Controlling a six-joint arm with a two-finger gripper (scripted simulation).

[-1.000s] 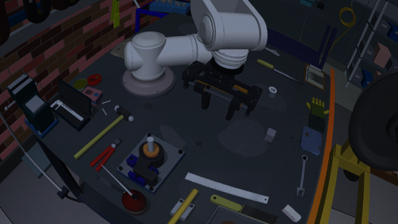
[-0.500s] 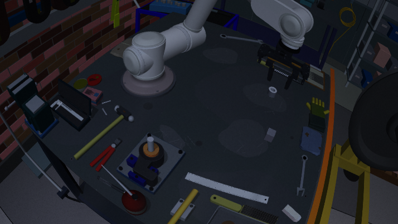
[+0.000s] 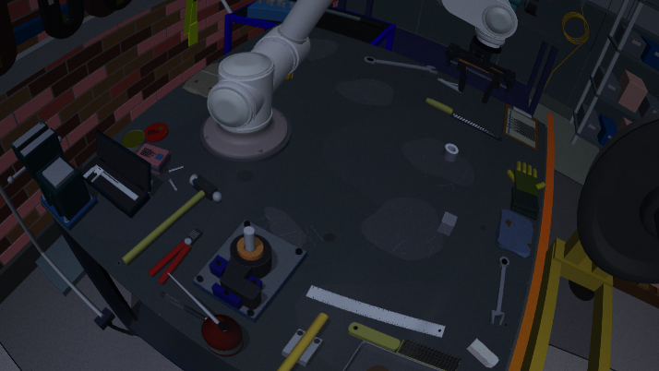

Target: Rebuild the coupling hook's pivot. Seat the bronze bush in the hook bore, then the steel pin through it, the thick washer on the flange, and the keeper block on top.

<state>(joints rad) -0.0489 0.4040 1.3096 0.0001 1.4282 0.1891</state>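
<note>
The black coupling hook (image 3: 247,277) sits clamped on a grey fixture plate at the bench's front left, with the bronze bush (image 3: 250,249) seated in its bore and the steel pin (image 3: 249,236) standing upright through the bush. The thick washer (image 3: 451,151), a pale ring, stands on the bench right of centre. The grey keeper block (image 3: 447,223) lies nearer the front, apart from the washer. My gripper (image 3: 474,92) hangs high over the bench's far right, beyond the washer. It is open and holds nothing.
The arm's white base (image 3: 244,99) stands at the back left. A round file (image 3: 461,117) and a spanner (image 3: 399,64) lie near the gripper. A glove (image 3: 524,187), cloth, steel rule (image 3: 374,311), hammer (image 3: 170,221) and pliers (image 3: 173,258) lie around the bench.
</note>
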